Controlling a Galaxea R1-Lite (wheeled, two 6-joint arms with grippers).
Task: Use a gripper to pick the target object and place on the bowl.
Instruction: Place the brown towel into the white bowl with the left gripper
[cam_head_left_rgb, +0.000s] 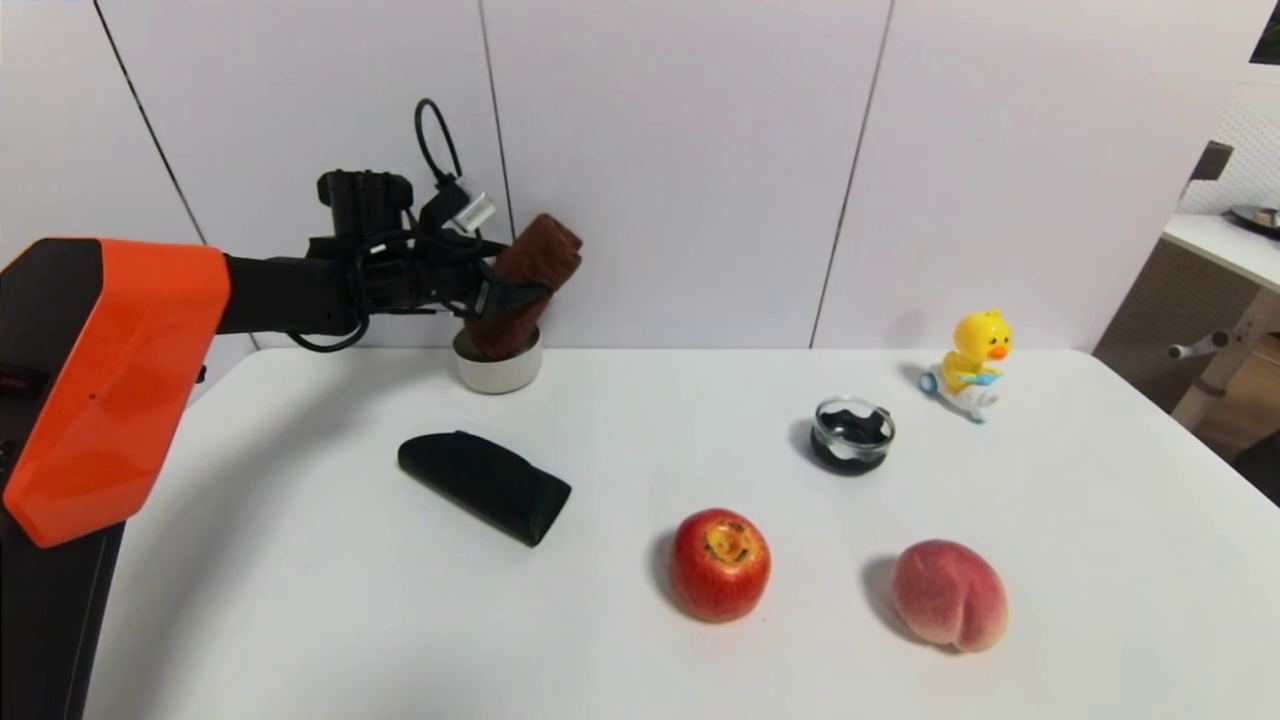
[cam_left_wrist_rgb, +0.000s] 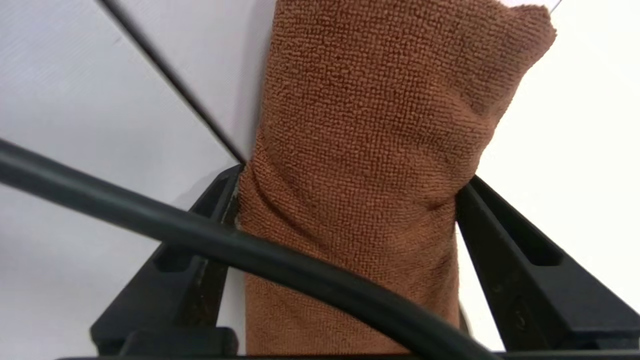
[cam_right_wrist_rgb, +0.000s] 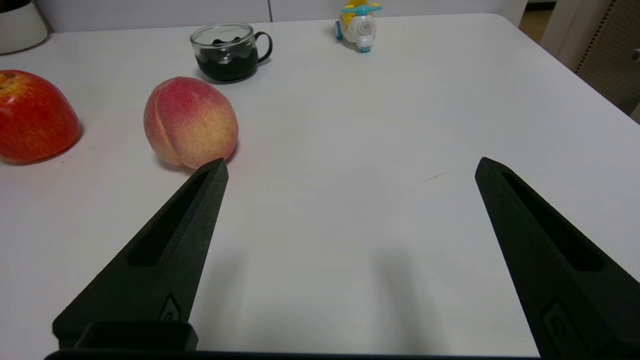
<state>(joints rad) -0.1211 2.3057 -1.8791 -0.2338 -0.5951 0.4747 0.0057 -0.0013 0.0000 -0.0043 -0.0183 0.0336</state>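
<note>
My left gripper (cam_head_left_rgb: 520, 290) is opening around the reddish-brown terry towel (cam_head_left_rgb: 535, 262), which stands upright in the off-white bowl (cam_head_left_rgb: 498, 368) at the table's far left. The towel's lower end reaches down into the bowl. In the left wrist view the towel (cam_left_wrist_rgb: 370, 150) fills the gap between the black jaws, which touch its sides; the bowl is hidden there. My right gripper (cam_right_wrist_rgb: 350, 167) is open and empty, low over bare table at the near right, outside the head view.
A black folded case (cam_head_left_rgb: 485, 485) lies left of centre. A red apple (cam_head_left_rgb: 720, 563) and a peach (cam_head_left_rgb: 950, 593) sit near the front. A glass dish with dark contents (cam_head_left_rgb: 852, 433) and a yellow duck toy (cam_head_left_rgb: 972, 375) stand at the back right.
</note>
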